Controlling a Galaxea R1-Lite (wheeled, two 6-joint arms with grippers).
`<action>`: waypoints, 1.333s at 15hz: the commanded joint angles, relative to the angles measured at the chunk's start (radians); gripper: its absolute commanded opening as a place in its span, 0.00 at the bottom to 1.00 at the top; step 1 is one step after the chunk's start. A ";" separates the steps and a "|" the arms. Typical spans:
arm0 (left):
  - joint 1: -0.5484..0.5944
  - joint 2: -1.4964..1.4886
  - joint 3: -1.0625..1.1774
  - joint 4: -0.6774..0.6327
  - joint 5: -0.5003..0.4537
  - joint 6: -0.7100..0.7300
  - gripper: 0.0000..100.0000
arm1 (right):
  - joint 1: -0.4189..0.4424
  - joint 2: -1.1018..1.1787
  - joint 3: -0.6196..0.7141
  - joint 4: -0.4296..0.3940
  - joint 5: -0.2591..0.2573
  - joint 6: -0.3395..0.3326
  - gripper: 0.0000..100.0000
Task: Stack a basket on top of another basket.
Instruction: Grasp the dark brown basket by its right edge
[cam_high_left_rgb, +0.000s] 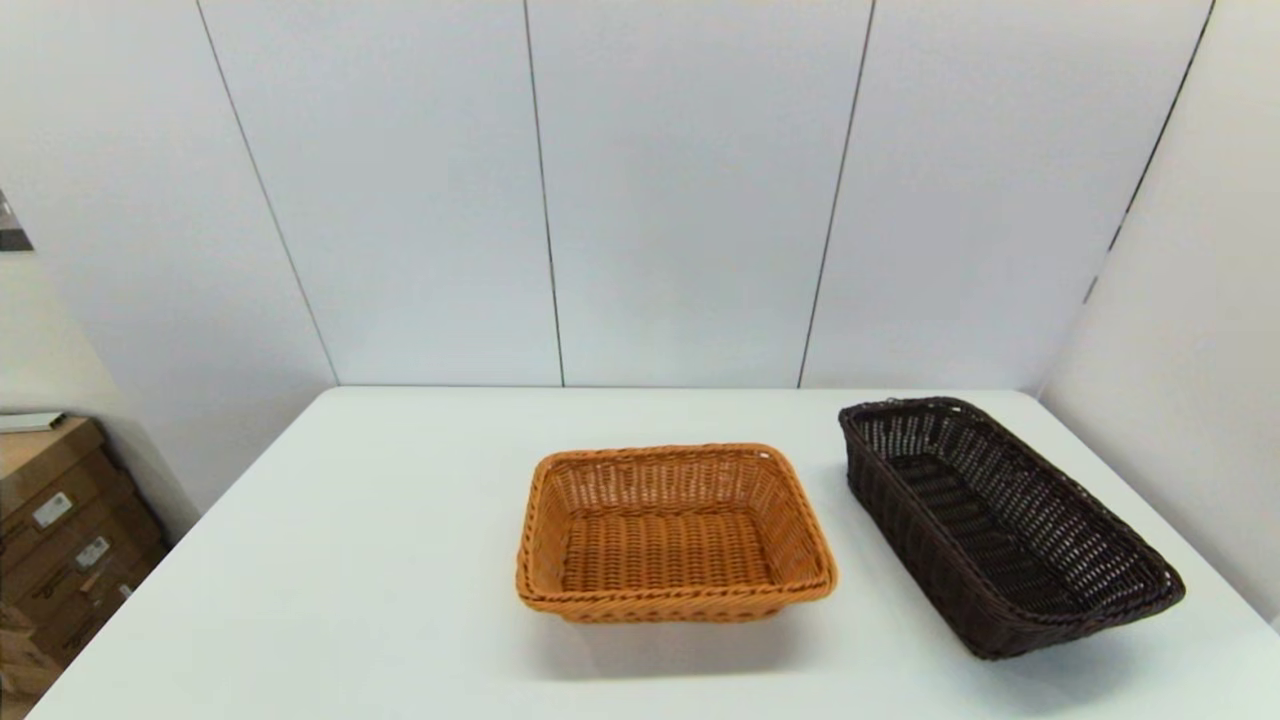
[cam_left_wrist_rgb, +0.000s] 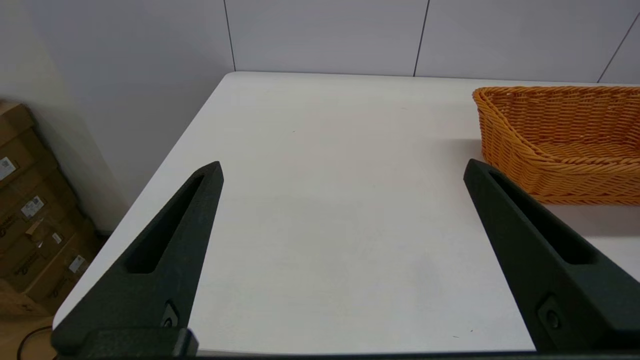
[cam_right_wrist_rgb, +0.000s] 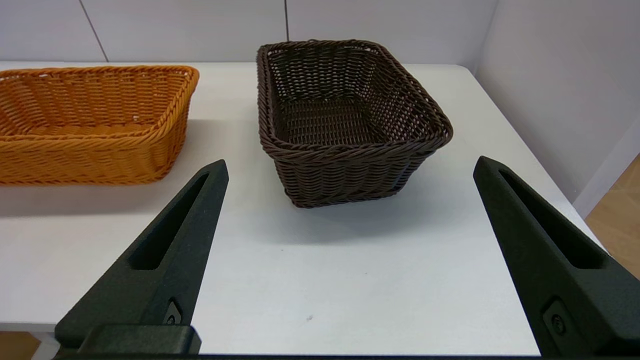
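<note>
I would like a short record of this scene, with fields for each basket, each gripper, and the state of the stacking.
dark brown basket: on the white table, toward the robot's right, upright, empty
orange basket: near table centre, upright, empty
baskets' relation: side by side, apart
left gripper: open, holding nothing, at the near table edge
right gripper: open, holding nothing, facing the dark brown basket
stacking: not yet begun

The left gripper (cam_left_wrist_rgb: 342, 170) hangs above the white table (cam_left_wrist_rgb: 325, 210) with its fingers spread wide and empty. The orange basket (cam_left_wrist_rgb: 560, 145) sits near one finger; cardboard boxes (cam_left_wrist_rgb: 35, 220) stand beside the table.
</note>
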 joint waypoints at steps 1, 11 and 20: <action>0.000 0.000 -0.001 0.000 0.000 0.000 1.00 | 0.000 0.000 0.002 0.001 -0.005 -0.002 1.00; 0.000 0.000 -0.001 0.000 0.000 0.000 1.00 | 0.000 0.162 -0.382 0.252 0.115 -0.012 1.00; 0.000 0.000 -0.001 0.000 0.000 0.000 1.00 | -0.007 1.023 -0.664 0.180 0.033 0.202 1.00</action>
